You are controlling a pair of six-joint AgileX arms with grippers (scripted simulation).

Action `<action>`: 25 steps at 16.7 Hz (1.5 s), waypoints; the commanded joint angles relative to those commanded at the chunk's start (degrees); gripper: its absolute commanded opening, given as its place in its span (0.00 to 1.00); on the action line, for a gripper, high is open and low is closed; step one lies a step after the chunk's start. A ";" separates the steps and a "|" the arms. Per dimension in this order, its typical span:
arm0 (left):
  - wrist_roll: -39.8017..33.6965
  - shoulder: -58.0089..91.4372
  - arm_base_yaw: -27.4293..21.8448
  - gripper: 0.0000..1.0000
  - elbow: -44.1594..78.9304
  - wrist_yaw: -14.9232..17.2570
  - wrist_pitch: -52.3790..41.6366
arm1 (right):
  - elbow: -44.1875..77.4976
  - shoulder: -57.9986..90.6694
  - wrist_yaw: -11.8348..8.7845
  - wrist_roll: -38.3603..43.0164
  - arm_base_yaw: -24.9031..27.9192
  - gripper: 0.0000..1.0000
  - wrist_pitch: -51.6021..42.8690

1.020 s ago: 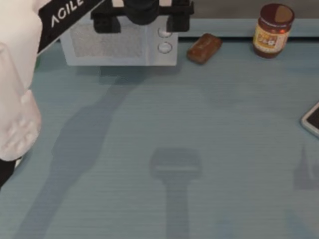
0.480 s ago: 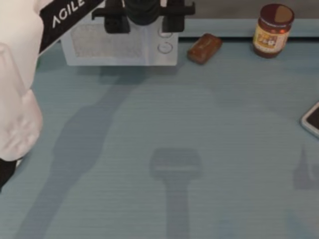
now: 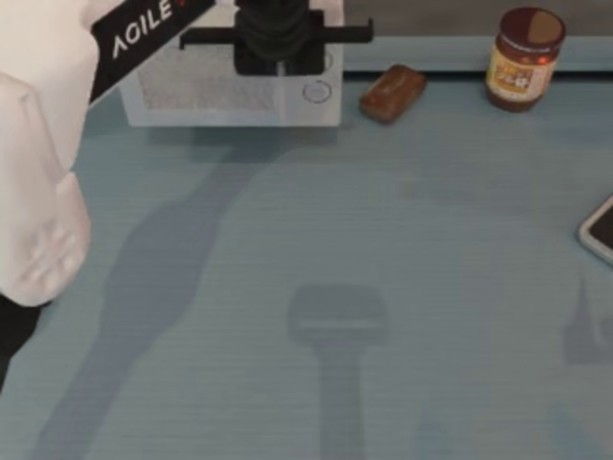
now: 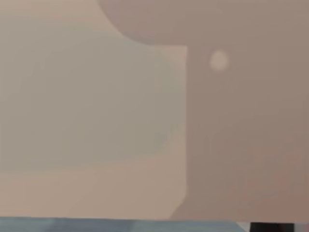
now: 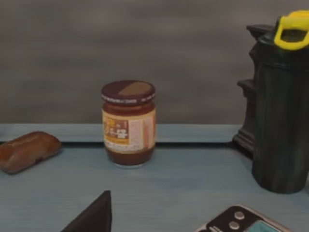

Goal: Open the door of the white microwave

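Our left tool (image 3: 278, 59) is pressed close against the white microwave (image 3: 230, 91) at the far left of the desk (image 3: 383, 268). Just right of it lie a brown bread loaf (image 3: 393, 93) and a jar (image 3: 524, 59); a phone (image 3: 601, 228) sits at the right edge. We see wide open desk in front.

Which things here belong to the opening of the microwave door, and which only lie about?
Belong to the job:
- the white microwave
- the door, with mesh window
- left tool, over the microwave front

Only lying about:
- bread loaf
- brown jar
- phone, at the table's right edge
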 joint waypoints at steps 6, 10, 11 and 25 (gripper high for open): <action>0.00 0.00 0.00 0.00 0.00 0.00 0.00 | 0.00 0.00 0.00 0.00 0.00 1.00 0.00; -0.40 -2.77 -1.24 0.00 -4.70 -0.22 1.05 | 0.00 0.00 0.00 0.00 0.00 1.00 0.00; -0.60 -3.88 -1.23 0.00 -6.68 -0.42 1.88 | 0.00 0.00 0.00 0.00 0.00 1.00 0.00; -1.53 -7.85 -1.59 0.00 -13.34 -0.83 5.08 | 0.00 0.00 0.00 0.00 0.00 1.00 0.00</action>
